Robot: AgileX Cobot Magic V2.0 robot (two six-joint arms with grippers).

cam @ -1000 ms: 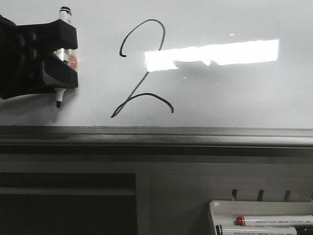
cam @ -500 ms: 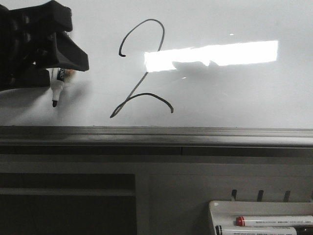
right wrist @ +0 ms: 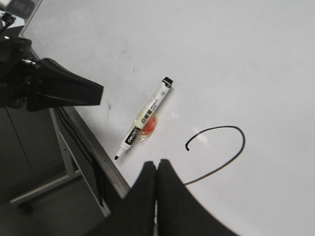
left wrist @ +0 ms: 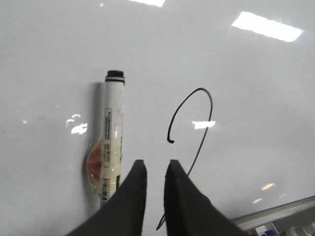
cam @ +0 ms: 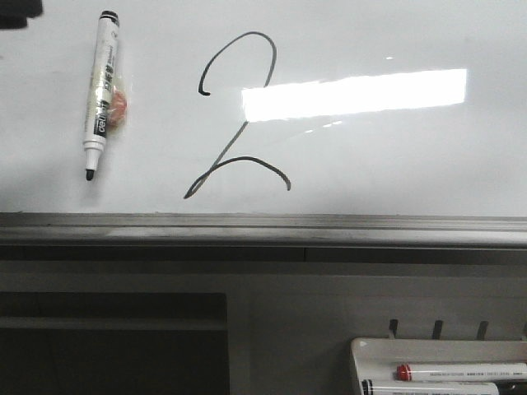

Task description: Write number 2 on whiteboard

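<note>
On whiteboard: number 2 complete, above bottom rail | marker lies uncapped on the board, left of the numeral, held by nothing | left gripper fingers narrowly apart, empty | right gripper fingers together, empty | writing looks done.

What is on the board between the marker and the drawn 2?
Nothing: the front view shows bare whiteboard between the marker and the number 2.
</note>
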